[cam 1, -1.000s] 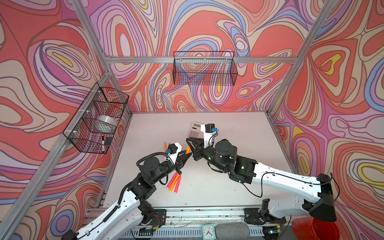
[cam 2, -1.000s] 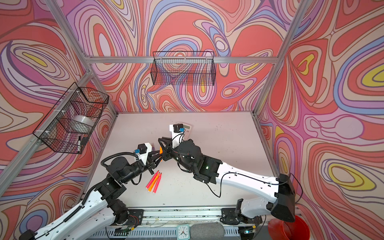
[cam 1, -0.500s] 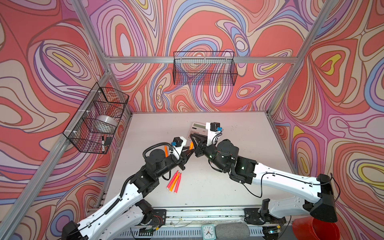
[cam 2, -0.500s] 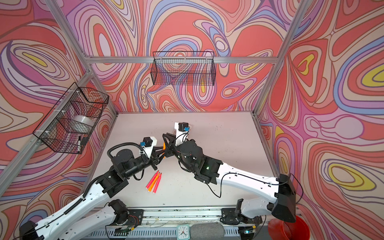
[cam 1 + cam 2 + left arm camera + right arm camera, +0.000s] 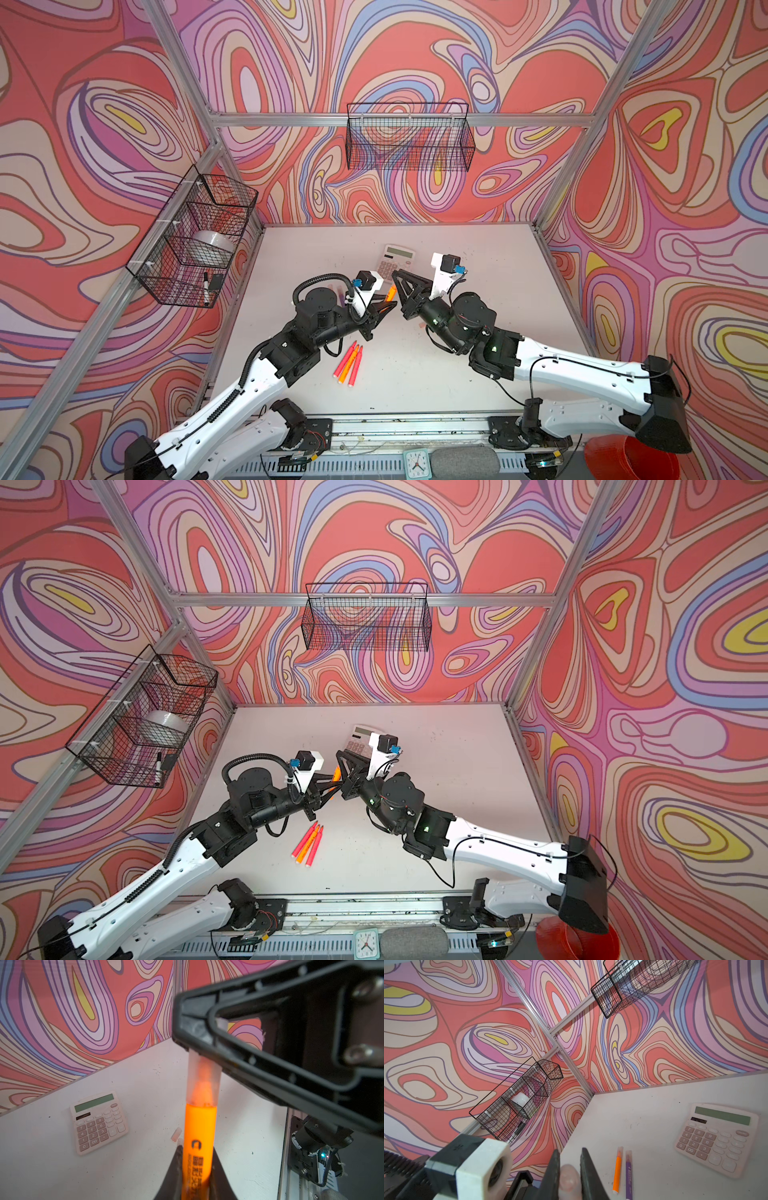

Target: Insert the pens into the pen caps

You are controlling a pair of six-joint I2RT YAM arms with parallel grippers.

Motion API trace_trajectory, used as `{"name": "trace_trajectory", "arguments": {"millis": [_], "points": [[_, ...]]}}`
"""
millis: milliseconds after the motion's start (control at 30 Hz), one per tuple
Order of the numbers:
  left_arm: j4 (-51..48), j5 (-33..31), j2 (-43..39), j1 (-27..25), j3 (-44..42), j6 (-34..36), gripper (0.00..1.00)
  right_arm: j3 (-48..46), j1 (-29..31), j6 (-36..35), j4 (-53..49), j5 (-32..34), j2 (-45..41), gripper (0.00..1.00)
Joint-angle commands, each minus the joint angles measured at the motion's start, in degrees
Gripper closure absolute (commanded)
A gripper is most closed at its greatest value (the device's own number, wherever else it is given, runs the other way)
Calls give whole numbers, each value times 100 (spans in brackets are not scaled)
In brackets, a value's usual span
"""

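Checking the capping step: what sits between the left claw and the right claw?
The orange pen, gripped by the left claw, with its tip inside the cap that the right claw holds. The left wrist view shows it.

Orange pen (image 5: 200, 1126): rear end cut off at the frame edge between the left gripper (image 5: 197, 1159) fingers. Pen cap (image 5: 204, 1078): closed end hidden behind the right gripper (image 5: 569, 1154), and blurred in the right wrist view. Purple pen (image 5: 629, 1172): one end cropped. Red container (image 5: 623, 460), at 5 o'clock in both top views: partly cropped.
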Motion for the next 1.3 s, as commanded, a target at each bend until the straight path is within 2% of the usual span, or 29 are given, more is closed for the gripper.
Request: {"name": "trace_trajectory", "arguments": {"millis": [0,233,533,833,967,1167,1267], "points": [[2522,-2195,-17,670,845,-446,100,-563,951,608,-1354,-1665,368,100],[3399,-2105,12,864,777,-413,100,-625,1128,864,-1246,-1754,572,100],[3218,-1922,-81,1024,968,-534,100,-388,1272,696,-1758,-1436,921,100],[3212,-1747,-146,1509,1043,-948,100,-452,1705,269,-1635,-1381,1067,100],[3325,-1565,-191,1646,1018,-1172,100,-489,1734,78,-1576,-1665,1106,100],[3317,-1286,-274,1780,1014,-1417,100,-691,1735,28,-1379,-1740,1054,100],[3309,-1104,-335,1779,917,-1453,100,-760,1689,62,-1388,-1412,930,100]]}}
